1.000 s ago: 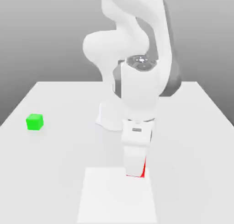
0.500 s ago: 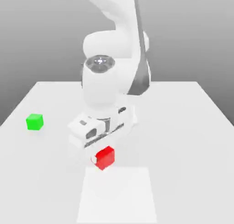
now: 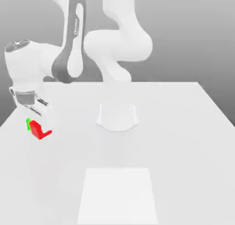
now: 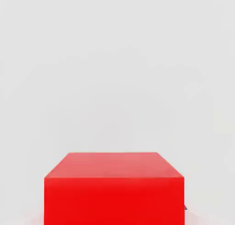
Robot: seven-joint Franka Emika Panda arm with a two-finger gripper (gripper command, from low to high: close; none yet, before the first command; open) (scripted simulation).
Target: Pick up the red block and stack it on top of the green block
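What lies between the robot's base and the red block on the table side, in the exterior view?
Only bare pale tabletop lies between the base and the red block, as the exterior view shows.

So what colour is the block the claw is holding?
Bright red; the block shows best in the hand view.

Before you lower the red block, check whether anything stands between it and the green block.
Nothing visible stands between them: in the exterior view, the red block, in the gripper, partly covers the green block, with no other thing separating them.
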